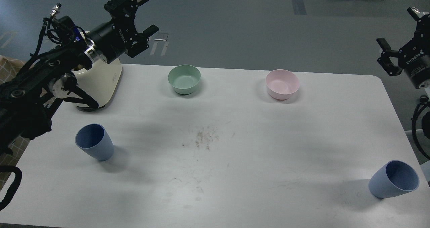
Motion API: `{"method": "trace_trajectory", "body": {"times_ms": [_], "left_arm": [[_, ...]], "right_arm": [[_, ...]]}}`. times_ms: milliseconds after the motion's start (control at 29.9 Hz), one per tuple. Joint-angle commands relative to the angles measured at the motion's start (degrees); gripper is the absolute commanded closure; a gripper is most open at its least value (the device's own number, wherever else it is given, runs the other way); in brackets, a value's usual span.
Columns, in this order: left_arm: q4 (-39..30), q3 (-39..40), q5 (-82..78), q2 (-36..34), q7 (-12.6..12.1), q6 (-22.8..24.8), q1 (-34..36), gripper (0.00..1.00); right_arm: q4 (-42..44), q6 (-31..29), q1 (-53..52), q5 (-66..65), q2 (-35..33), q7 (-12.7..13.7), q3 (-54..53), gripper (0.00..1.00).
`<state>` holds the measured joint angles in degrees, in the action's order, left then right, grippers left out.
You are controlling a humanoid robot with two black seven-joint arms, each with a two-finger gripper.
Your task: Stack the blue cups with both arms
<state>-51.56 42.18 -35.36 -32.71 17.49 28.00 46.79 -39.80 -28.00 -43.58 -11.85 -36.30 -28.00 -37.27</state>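
Observation:
Two dusty-blue cups stand upright and apart on the white table [235, 160]. One blue cup [94, 142] is at the front left, the other blue cup [393, 183] at the front right corner. My left gripper [147, 14] is open and empty, raised above the table's back left edge, far from the left cup. My right gripper [398, 28] is open and empty, raised beyond the table's back right corner, far from the right cup.
A mint-green bowl [184, 79] and a pink bowl [282, 84] sit along the back of the table. A cream-white appliance [99, 83] stands at the back left under my left arm. Some stains mark the table's middle.

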Motion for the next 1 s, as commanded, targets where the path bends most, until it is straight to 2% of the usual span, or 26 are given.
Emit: {"method": "trace_trajectory", "body": {"times_ms": [0, 200, 434, 568, 601, 668, 735, 802, 902, 969], "left_arm": [[-1.78, 0.01, -4.26, -1.9, 0.0, 0.0, 0.06, 0.02], [-8.02, 0.01, -15.51, -8.85, 0.0, 0.0, 0.06, 0.02], [-19.43, -0.69, -30.71, -24.3, 0.44, 0.0, -0.73, 0.03], [-26.55, -2.27, -34.32, -35.19, 0.7, 0.0, -4.15, 0.03], [-26.57, -2.28, -34.34, -35.22, 0.7, 0.0, -4.16, 0.03], [-28.85, -3.51, -37.49, -39.17, 2.36, 0.0, -5.39, 0.03], [-30.52, -5.96, -42.22, -43.29, 6.48, 0.0, -6.09, 0.04], [-30.61, -8.33, -46.7, -45.58, 8.34, 0.0, -6.18, 0.04], [-30.79, -10.97, -50.58, -47.0, 10.1, 0.0, -6.18, 0.04], [-30.7, -12.91, -51.91, -47.27, 10.2, 0.0, -6.18, 0.04]], "right_arm": [[-0.01, 0.0, -0.01, -0.01, 0.09, 0.0, 0.0, 0.0], [-0.1, 0.0, -0.1, -0.01, 0.18, 0.0, 0.0, 0.0], [-0.1, 0.0, -0.54, -0.01, 0.26, 0.0, 0.0, 0.0], [-0.37, 0.0, -0.63, -0.1, 0.79, 0.0, 0.0, 0.0], [-0.37, 0.0, -0.63, -0.1, 0.79, 0.0, 0.0, 0.0], [-0.45, 0.0, -0.63, -0.19, 0.88, 0.0, 0.0, 0.0], [-0.45, 0.0, -0.72, -0.19, 0.88, 0.0, 0.0, 0.0], [-0.54, 0.0, -0.8, -0.19, 0.88, 0.0, 0.0, 0.0], [-0.46, 0.0, -1.07, -0.19, 1.23, 0.0, 0.09, 0.0], [-0.45, 0.0, -1.07, -0.19, 1.41, 0.0, 0.09, 0.0]]}}
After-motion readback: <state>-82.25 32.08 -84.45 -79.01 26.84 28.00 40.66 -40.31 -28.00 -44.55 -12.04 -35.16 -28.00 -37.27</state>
